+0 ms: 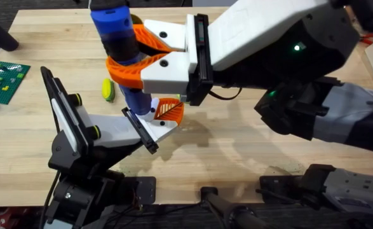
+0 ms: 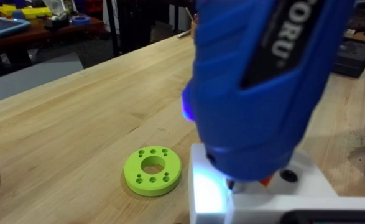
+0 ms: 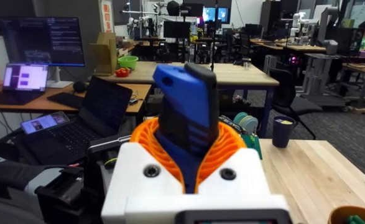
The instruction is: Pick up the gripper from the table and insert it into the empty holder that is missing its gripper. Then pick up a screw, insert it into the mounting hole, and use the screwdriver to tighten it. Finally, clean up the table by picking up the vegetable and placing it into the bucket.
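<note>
Presently the right gripper (image 1: 135, 60) clamps the screwdriver (image 1: 117, 35) upright over the holder (image 1: 149, 127); it should keep the bit vertical and press lightly, while the left gripper's state cannot be told.

Right gripper (image 1: 130, 58), curved orange fingers on white mounts, clamps the blue screwdriver (image 1: 117, 33) upright near the holder (image 1: 149, 130). Screwdriver's lower shaft comes down just beside the small orange ribbed gripper (image 1: 170, 110), which sits at the holder's white tip, beyond its thin black bar. Vegetable (image 1: 108, 90), yellow and green, lies on the wooden table (image 1: 237, 137) just left of the screwdriver shaft. Green block plate (image 1: 3, 79) lies well left of the holder.
</note>
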`<state>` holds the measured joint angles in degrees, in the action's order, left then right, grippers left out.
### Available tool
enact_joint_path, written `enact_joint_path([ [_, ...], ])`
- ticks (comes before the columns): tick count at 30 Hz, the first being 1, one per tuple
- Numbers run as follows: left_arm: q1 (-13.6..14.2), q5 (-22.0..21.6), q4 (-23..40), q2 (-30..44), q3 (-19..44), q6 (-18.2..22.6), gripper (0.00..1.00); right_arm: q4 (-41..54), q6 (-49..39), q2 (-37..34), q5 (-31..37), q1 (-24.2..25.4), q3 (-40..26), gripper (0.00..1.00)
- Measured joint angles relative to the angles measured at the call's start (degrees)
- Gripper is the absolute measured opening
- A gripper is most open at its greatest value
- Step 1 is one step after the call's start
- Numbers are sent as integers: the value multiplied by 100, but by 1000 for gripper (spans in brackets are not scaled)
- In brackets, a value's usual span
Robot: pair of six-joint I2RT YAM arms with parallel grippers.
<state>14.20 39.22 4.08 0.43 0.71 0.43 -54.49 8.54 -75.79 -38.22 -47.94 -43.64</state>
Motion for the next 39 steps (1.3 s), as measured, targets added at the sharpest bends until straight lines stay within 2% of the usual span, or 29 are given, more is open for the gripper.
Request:
enact_joint_path([
  [39, 2, 2, -2, 37, 0, -83, 6, 71, 26, 7, 83, 28, -7, 70],
])
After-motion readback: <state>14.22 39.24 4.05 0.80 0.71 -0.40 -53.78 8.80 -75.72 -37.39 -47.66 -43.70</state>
